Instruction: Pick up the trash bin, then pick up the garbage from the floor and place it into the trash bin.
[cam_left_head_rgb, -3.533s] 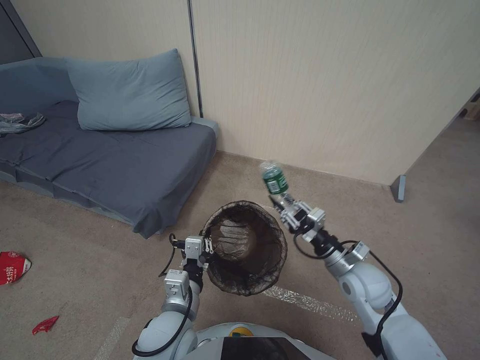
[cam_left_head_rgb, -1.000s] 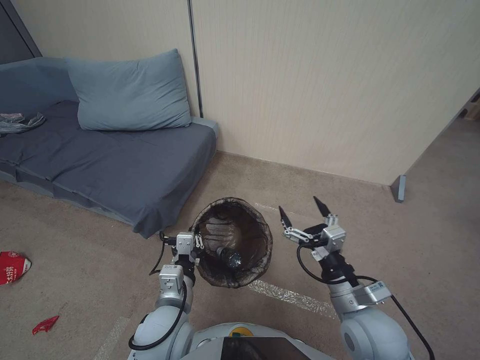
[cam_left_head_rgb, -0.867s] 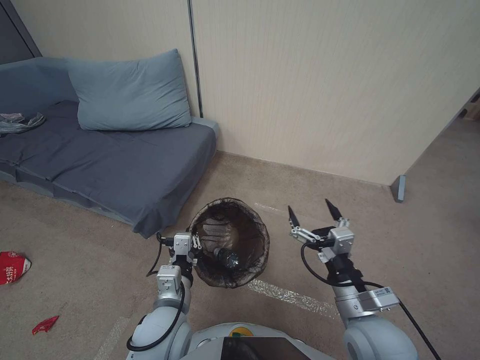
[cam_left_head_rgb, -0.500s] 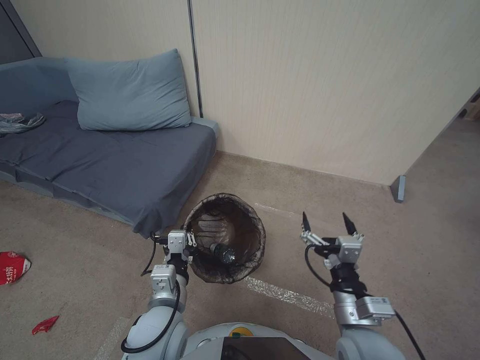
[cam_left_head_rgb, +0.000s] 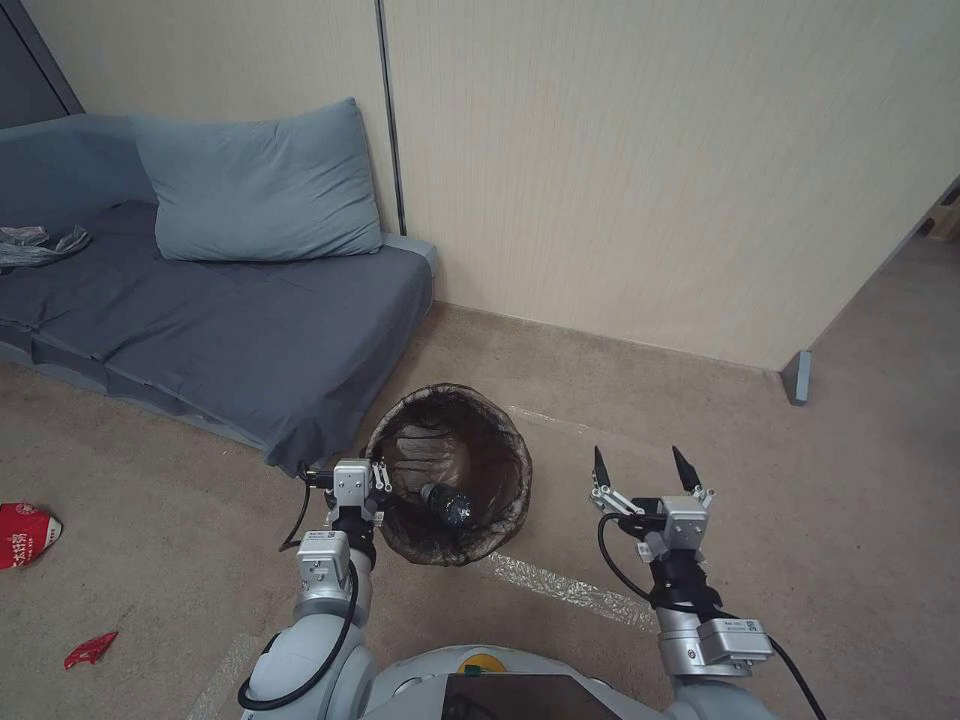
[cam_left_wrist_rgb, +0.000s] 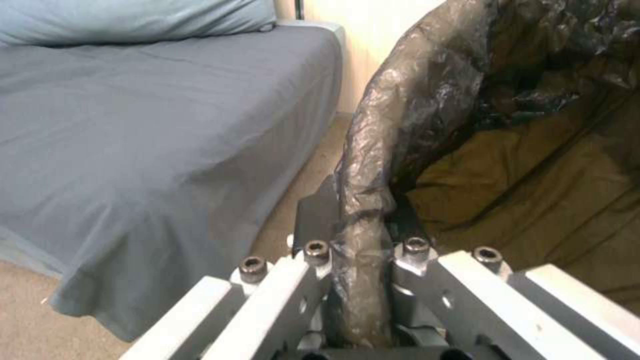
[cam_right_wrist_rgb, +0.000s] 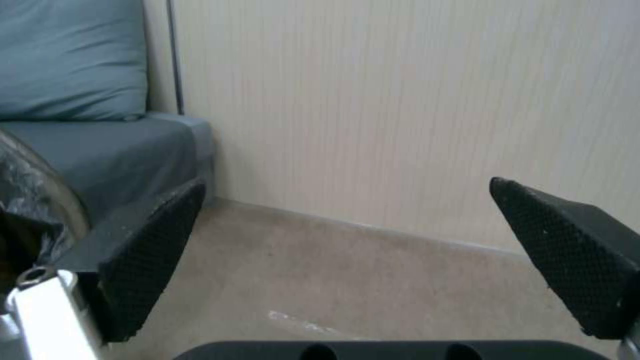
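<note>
The trash bin (cam_left_head_rgb: 490, 520), lined with a dark brown bag, hangs tilted above the carpet in front of me. My left gripper (cam_left_head_rgb: 378, 478) is shut on its rim (cam_left_wrist_rgb: 363, 220), the bag plastic pinched between the fingers. A clear plastic bottle (cam_left_head_rgb: 447, 503) lies inside the bin. To the right of the bin my right gripper (cam_left_head_rgb: 640, 466) is held open with nothing between its fingertips (cam_right_wrist_rgb: 150, 235). More garbage lies on the floor at the far left: a red-and-white packet (cam_left_head_rgb: 22, 533) and a small red wrapper (cam_left_head_rgb: 90, 649).
A grey sofa bed (cam_left_head_rgb: 220, 330) with a blue pillow (cam_left_head_rgb: 255, 185) stands at left against the beige wall (cam_left_head_rgb: 650, 170). Crumpled silver-black plastic (cam_left_head_rgb: 35, 243) lies on its far end. A shiny tape strip (cam_left_head_rgb: 570, 592) crosses the carpet. A doorway opens at right.
The bottle that my right gripper held above the bin 3.5 s ago now lies inside it. The right gripper has opened and drawn back towards me; the bin has shifted slightly left.
</note>
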